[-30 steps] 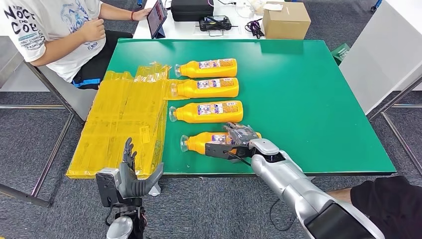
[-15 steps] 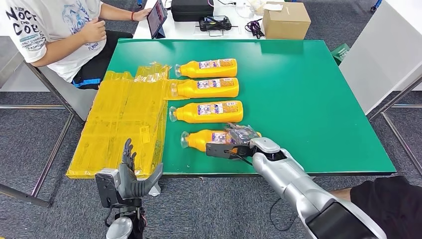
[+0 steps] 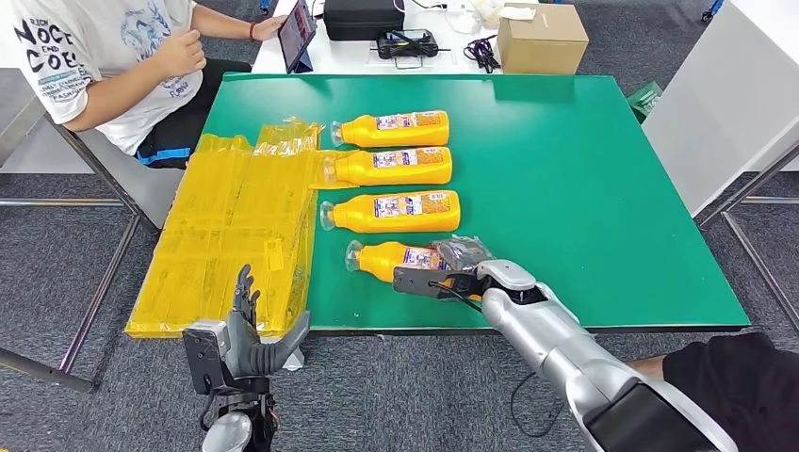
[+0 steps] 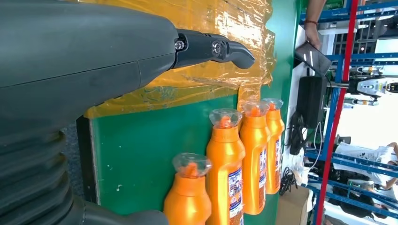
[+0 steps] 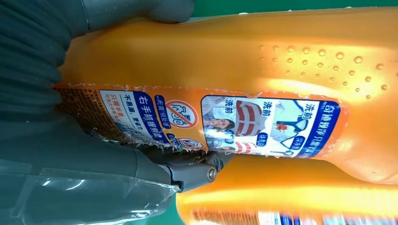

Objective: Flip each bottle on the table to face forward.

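Orange bottle (image 3: 394, 259) lies gripped in the right robot hand (image 3: 459, 255).

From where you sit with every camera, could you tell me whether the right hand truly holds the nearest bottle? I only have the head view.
Observer: Yes; in the right wrist view the right hand wraps the nearest bottle, thumb on one side, a finger on the other.
Operator: What faces that camera?
Observer: Its label, with blue-and-white pictures and a red prohibition sign.
Operator: And the left hand?
Observer: The left hand holds nothing, a finger out over the yellow plastic sheet.
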